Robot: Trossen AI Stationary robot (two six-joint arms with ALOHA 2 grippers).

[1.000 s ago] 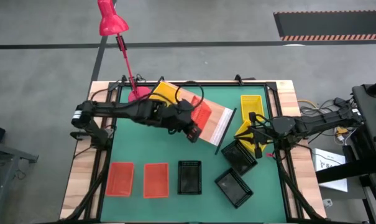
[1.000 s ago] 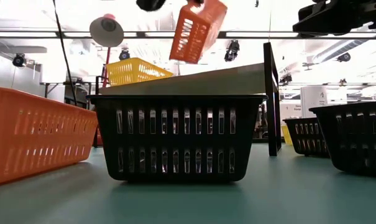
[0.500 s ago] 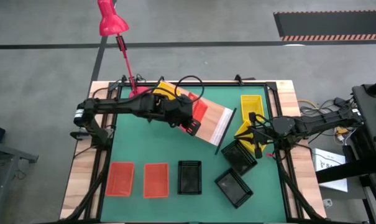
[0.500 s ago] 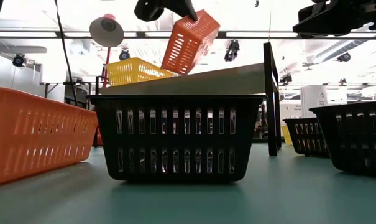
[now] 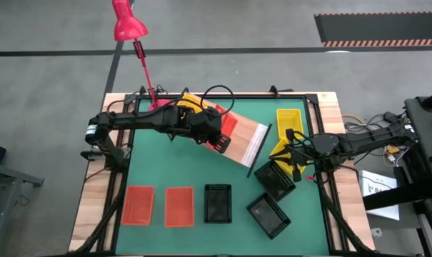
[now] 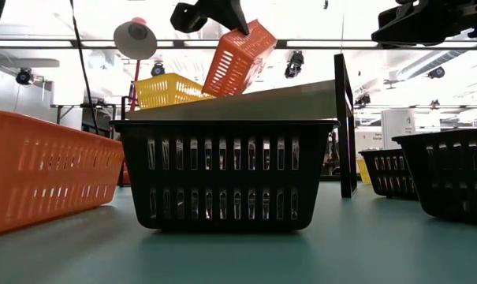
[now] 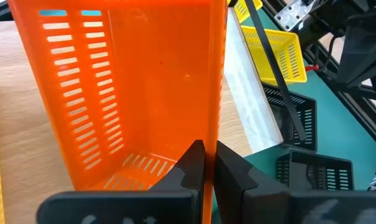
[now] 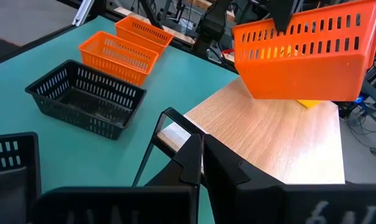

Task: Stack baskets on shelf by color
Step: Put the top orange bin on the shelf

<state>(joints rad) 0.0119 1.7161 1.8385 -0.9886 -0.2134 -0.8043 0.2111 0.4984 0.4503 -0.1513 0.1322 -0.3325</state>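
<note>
High view: nine baskets were counted. Three were red-orange: two lay side by side on the counter (image 5: 201,175) at its near left ( (image 5: 138,205) and (image 5: 178,206)), and a third red-orange basket (image 5: 226,130) was held tilted over the shelf (image 5: 253,140), the left gripper (image 5: 217,145) clamped with its jaws on one wall. Three black baskets were seen ( (image 5: 217,203), (image 5: 268,215), (image 5: 275,178)). Three yellow ones were made out: one (image 5: 188,106) on the shelf's far end, one (image 5: 289,122) at the right, one (image 5: 280,150) (partly hidden) under the right gripper (image 5: 295,173), whose jaws appeared together in its wrist view.
</note>
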